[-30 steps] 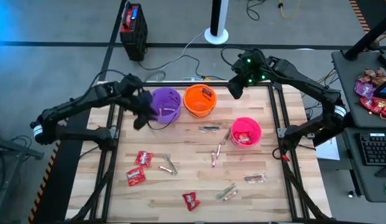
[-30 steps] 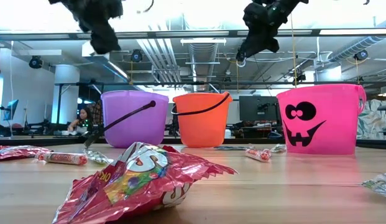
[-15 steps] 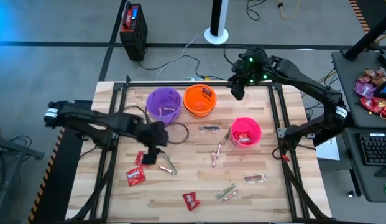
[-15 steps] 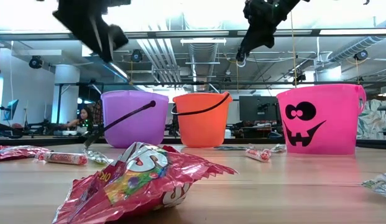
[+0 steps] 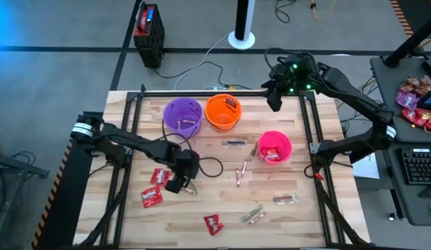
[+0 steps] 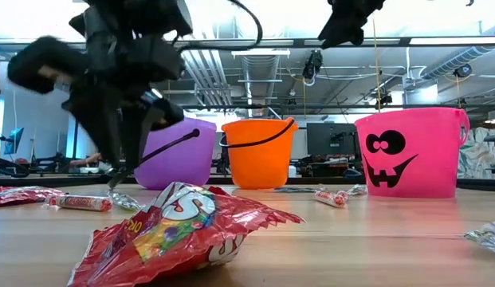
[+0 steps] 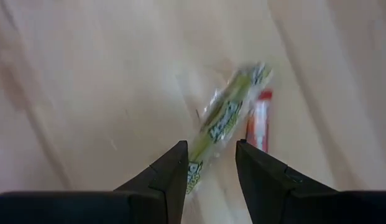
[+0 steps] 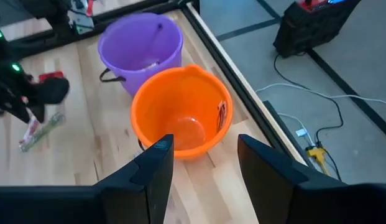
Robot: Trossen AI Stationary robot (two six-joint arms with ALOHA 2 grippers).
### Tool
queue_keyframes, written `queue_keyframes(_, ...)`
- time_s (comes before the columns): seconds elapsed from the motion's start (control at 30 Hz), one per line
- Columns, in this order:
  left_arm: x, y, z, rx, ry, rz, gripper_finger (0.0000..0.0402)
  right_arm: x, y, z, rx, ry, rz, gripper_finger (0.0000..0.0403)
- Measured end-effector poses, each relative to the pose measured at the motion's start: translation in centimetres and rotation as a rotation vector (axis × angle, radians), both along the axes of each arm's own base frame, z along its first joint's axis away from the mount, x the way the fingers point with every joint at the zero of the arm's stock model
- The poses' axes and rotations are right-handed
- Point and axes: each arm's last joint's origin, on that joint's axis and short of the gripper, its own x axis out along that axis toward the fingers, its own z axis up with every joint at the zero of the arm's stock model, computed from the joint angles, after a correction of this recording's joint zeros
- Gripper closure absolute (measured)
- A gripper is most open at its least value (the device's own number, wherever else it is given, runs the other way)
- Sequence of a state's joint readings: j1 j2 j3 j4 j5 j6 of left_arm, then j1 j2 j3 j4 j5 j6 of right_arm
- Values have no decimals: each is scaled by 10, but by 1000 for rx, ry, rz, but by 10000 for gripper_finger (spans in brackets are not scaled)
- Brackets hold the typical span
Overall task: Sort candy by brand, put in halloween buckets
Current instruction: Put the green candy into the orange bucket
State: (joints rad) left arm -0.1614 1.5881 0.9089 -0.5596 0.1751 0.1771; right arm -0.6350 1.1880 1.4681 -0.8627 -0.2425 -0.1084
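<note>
Change: a second before, my left hand had been up beside the purple bucket; I had since swung it forward and down over the loose candy on the left half of the tabletop.
Left hand state: its fingers were a little apart with nothing between them; in the wrist view they framed a yellow-green stick with a red-ended stick lying just beside it, both flat on the wood.
Left hand height: in the low view it hung close above the tabletop, in front of the purple bucket, not yet touching any sweet.
Right hand: my right hand had drifted only slightly, hovering off the far right corner near the orange bucket; its fingers were open and empty, with the orange bucket showing between them in its wrist view.
Buckets: purple and orange stood side by side at the far edge, the pink bucket apart to the right; each already held some candy.
Candy left: red packets near the left hand, another red packet at the near edge, and several sticks scattered mid-table.
Meaning: I judged a drop at the purple bucket finished and the next pick begun; sorting was partway done, and the two touching sticks risked being pinched together.
</note>
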Motion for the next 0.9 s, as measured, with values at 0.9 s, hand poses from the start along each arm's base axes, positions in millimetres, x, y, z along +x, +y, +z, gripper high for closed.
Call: queue_keyframes(0.9,15,-2,-20,10,54,26,399,-11,7,9,-7,-38,-23,229)
